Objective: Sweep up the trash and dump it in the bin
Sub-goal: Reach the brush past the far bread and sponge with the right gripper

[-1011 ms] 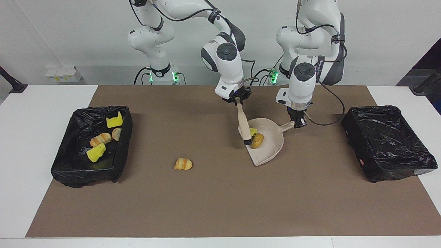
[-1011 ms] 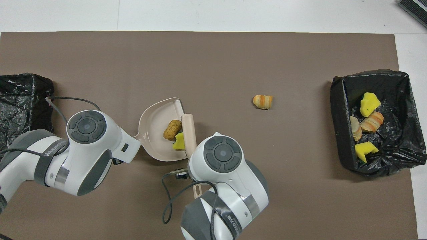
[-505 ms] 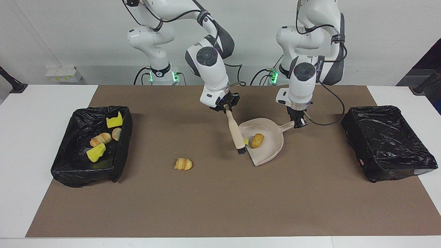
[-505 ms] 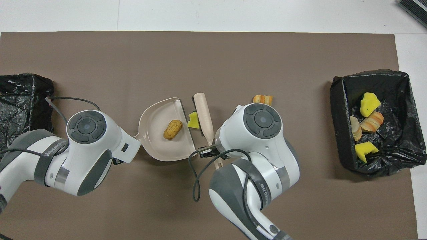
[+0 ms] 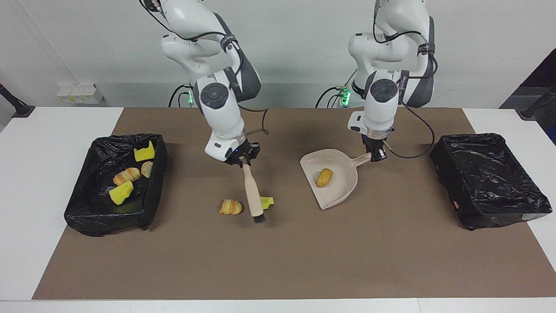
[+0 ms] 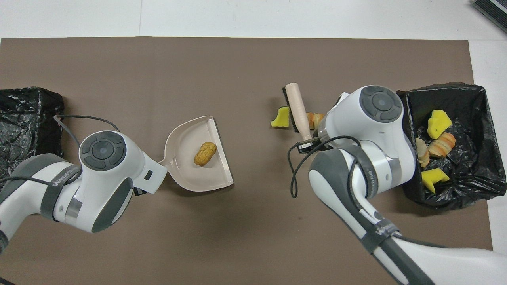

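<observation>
Dragged out of my dustpan (image 5: 336, 176), the yellow sponge chunk (image 5: 266, 202) sits beside my right gripper's (image 5: 241, 161) clamped brush (image 5: 252, 192). Striped bread piece (image 5: 230, 207) lies on open mat; left gripper (image 5: 376, 155) clamps the dustpan handle.

wall (image 5: 304, 39): plain white, running along the far edge of the surface in the facing view
surface (image 5: 43, 174): white top, bare at both ends
mat (image 5: 278, 261): brown sheet covering the middle of the surface
white box (image 5: 80, 94): small, at the foot of the wall, toward the right arm's end
light: even, with soft shadows on the mat
</observation>
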